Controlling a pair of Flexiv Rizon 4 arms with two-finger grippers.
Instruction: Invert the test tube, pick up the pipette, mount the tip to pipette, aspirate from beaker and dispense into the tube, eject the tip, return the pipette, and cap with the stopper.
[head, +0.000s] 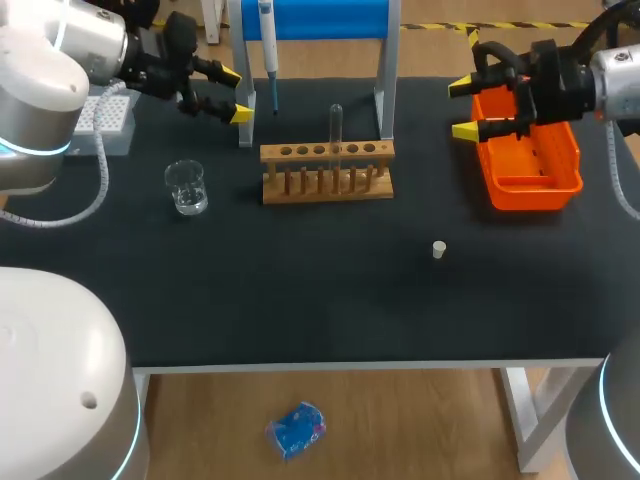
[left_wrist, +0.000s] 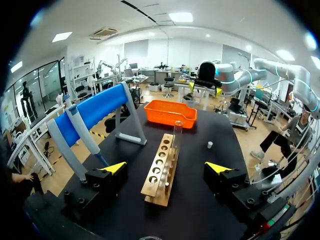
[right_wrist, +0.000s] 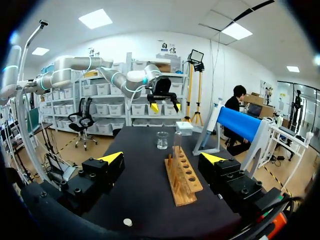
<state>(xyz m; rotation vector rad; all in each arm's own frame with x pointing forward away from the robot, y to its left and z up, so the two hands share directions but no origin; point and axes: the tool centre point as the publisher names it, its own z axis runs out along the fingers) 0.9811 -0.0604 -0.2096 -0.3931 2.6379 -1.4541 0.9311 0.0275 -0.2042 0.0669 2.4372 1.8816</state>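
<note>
As both wrist views show, the left fingers (left_wrist: 114, 167) stand spread wide with nothing between them, and the right fingers (right_wrist: 111, 158) are likewise released and empty. The left fingers hover over the far left of the surface (head: 300, 300), near the blue stand (head: 320, 18). The right fingers hover at the orange bin (head: 530, 165) on the far right.

The test tube (head: 336, 128) stands upright in a middle hole of the wooden rack (head: 327, 185), well apart from both sets of fingers and roughly between them. Which end is up cannot be told.

Assessment: the tube appears to be thin clear glass, so light, rigid, smooth and breakable. It would likely slip in a loose hold and crack in a hard one. The best hold is across the exposed upper body above the rack, with a moderate squeeze and a straight lift to clear the hole before turning.

The pipette (head: 267, 40) hangs on the stand. The beaker (head: 187, 187) sits left of the rack. The stopper (head: 438, 249) lies alone, nearer the front edge.
</note>
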